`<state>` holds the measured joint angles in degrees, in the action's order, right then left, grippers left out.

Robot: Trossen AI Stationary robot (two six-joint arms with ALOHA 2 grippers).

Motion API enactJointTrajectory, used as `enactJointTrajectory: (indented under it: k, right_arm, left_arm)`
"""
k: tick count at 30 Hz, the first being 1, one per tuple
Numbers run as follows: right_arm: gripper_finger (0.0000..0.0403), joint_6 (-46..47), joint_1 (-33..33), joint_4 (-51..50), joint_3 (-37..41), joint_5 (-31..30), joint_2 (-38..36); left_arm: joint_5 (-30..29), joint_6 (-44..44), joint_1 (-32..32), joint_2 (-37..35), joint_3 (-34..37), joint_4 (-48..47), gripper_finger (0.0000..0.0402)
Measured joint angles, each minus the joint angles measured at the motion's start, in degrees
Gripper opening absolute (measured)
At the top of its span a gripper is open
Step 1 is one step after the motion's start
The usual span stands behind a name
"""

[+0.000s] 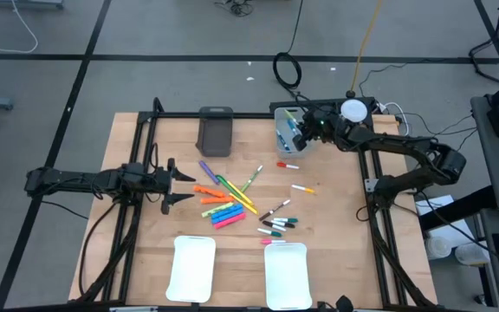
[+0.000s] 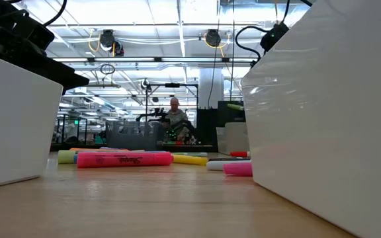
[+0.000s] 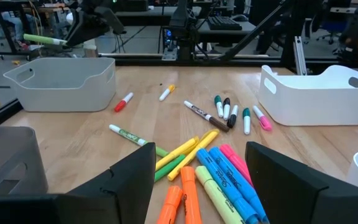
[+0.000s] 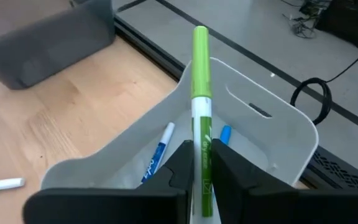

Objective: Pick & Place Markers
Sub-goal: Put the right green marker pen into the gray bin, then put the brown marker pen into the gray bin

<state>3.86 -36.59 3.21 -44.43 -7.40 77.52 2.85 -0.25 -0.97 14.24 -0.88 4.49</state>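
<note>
Over the back right corner of the pale wooden table (image 1: 145,251), the right gripper (image 4: 199,163) pinches a thin green-capped white marker (image 4: 200,112) above a white plastic bin (image 4: 278,134). The left gripper (image 3: 197,171) hangs spread beside scattered coloured markers (image 1: 228,204).

two arms sitting over the table, two white trays (image 1: 193,269) lying at the near edge, one dark bin (image 1: 216,131) and one light bin (image 1: 286,128) standing at the far edge, roughly twenty markers (image 1: 223,211) lying scattered mid-table, one green-capped marker (image 4: 199,118) sticking up over the light bin, two blue-capped ones lying inside it
</note>
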Motion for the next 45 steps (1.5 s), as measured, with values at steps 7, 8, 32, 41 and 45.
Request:
enactJointTrajectory:
  k: [7, 8, 32, 41, 45]
  right_arm:
    - [0.0047, -0.02, -0.1, 3.11, 2.24, 0.0, 0.02]
    - [0.0046, -0.02, -0.1, 3.64, 2.5, 0.0, 0.02]
    - [0.011, 1.54, 0.22, 5.66, 3.24, 1.17, 0.02]
    - [0.0106, 2.6, 5.75, 13.46, 3.28, 32.68, -3.27]
    - [0.0101, 2.61, 12.56, 14.53, 3.28, 43.08, -3.85]
  left_arm:
    - [0.0, 0.0, 0.0, -0.02, 0.0, 0.02, 0.0251]
    - [0.0, 0.0, -0.02, 0.0, 0.02, 0.02, 0.0251]
    - [0.01, 0.0, 0.0, 0.0, 0.02, 0.01, 0.0251]
    - [0.01, 0.0, -0.02, 0.0, 0.01, 0.01, 0.0251]
    - [0.0, 0.0, 0.0, 0.0, 0.01, 0.02, 0.0251]
